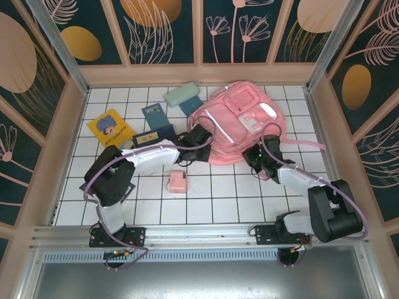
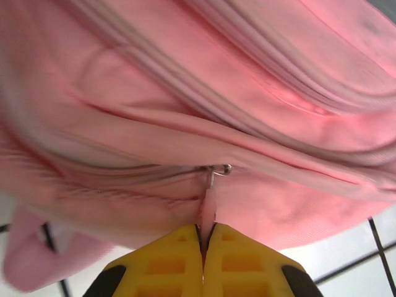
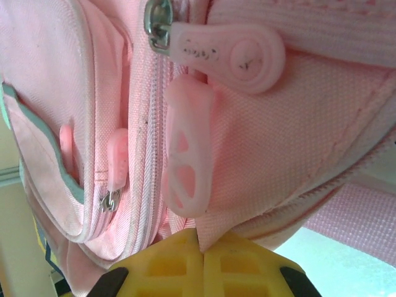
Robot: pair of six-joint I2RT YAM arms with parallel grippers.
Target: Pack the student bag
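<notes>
The student bag (image 1: 240,121), a large pink backpack, lies front up at the back middle of the tiled table. My left gripper (image 1: 199,137) is at the bag's left edge. In the left wrist view its yellow fingers (image 2: 238,253) are shut on a pink zipper pull tab (image 2: 208,210) that hangs from a metal slider (image 2: 218,170). My right gripper (image 1: 256,155) is at the bag's near right edge. Seen from the right wrist, its fingertips (image 3: 179,253) pinch a fold of the bag's fabric (image 3: 213,232), just below an openwork pink zipper pull (image 3: 185,161).
Left of the bag lie a yellow book (image 1: 110,128), a dark blue book (image 1: 154,116), a second blue booklet (image 1: 149,136) and a pale green case (image 1: 181,94). A small pink box (image 1: 177,182) sits in front of the left arm. A pink strap (image 1: 305,144) trails right.
</notes>
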